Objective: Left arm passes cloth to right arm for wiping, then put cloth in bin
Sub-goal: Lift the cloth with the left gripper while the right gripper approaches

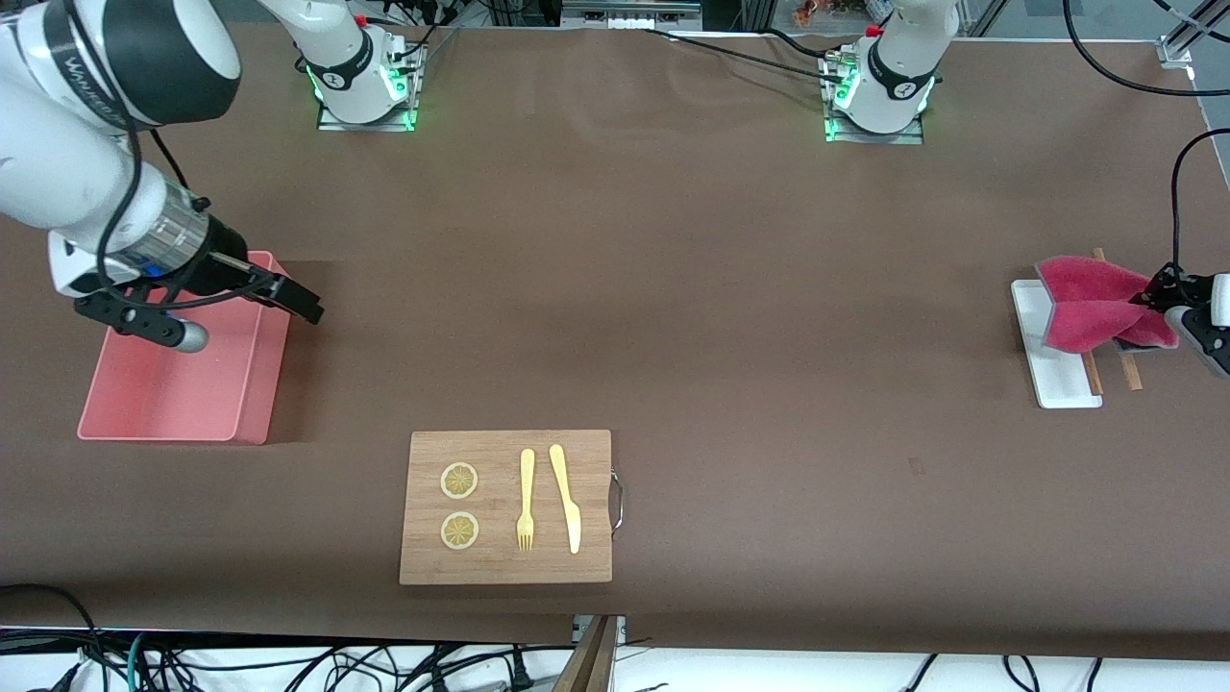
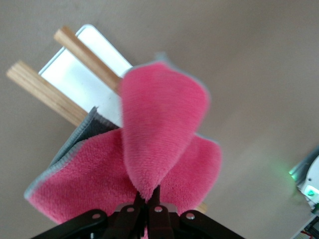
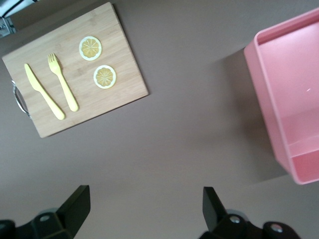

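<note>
The magenta cloth [image 1: 1091,303] is bunched up over a white tray at the left arm's end of the table. My left gripper [image 1: 1148,298] is shut on a fold of it. In the left wrist view the cloth [image 2: 159,129] rises in a peaked flap from the left gripper [image 2: 148,199], whose fingers pinch its tip. The light pink bin [image 1: 259,384] stands at the right arm's end. My right gripper [image 1: 298,302] hangs open by the bin's wall with nothing in it. The right wrist view shows the right gripper [image 3: 144,199] over bare table, with the bin [image 3: 289,99] beside it.
Two wooden sticks [image 1: 1129,370] lie under the cloth, one along the white tray's edge and the other beside the tray. A wooden board [image 1: 504,505] with a metal handle lies near the front edge, holding two lemon slices [image 1: 459,481], a yellow fork [image 1: 526,500] and a yellow knife [image 1: 567,500].
</note>
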{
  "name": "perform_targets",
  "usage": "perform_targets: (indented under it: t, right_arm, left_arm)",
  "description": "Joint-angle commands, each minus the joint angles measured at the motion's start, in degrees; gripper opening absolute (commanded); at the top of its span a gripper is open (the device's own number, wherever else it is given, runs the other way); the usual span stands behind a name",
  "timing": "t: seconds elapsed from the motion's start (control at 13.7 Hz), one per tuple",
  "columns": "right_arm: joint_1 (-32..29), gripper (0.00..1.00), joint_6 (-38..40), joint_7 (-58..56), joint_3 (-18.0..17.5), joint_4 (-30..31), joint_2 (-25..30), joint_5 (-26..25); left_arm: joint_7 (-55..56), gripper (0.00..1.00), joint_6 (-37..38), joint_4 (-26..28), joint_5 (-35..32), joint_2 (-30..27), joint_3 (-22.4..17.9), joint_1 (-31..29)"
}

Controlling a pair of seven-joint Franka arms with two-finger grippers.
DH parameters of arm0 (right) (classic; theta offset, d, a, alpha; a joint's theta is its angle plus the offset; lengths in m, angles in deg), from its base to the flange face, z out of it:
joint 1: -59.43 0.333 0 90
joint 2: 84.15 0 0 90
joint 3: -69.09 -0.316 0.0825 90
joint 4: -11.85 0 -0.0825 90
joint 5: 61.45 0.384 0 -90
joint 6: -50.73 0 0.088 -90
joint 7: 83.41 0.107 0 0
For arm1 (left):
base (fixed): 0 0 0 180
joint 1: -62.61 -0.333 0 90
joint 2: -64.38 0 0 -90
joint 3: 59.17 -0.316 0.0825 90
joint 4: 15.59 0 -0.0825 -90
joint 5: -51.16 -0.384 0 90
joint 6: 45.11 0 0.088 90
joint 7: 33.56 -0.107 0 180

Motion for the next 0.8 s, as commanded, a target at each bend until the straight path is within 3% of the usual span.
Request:
perform_targets:
  t: [0.0,0.15,0.29,0.51,0.73]
  right_arm:
    - [0.17,1.0,-1.32,3.44,-1.29,0.56,0.05,0.8]
    - [0.18,1.0,-1.5,3.45,-1.38,0.56,-0.04,0.88]
    - [0.35,1.0,-5.0,8.6,-2.25,0.56,-1.0,4.99]
    - [1.84,1.0,-8.26,14.42,-2.52,0.56,-3.11,6.6]
    - [2.28,1.0,-13.43,19.69,-4.72,0.47,-5.13,8.35]
  left_arm:
    - [2.41,0.0,8.66,-7.49,2.39,-0.56,-0.18,3.81]
    - [6.27,0.0,12.11,-11.29,3.2,-0.56,-0.1,8.02]
    - [11.37,0.0,14.65,-14.45,4.42,-0.56,-0.01,12.24]
    - [24.88,0.0,21.07,-20.25,12.32,-0.56,0.26,20.23]
    - [41.82,0.0,22.23,-23.08,19.25,-0.38,0.08,30.42]
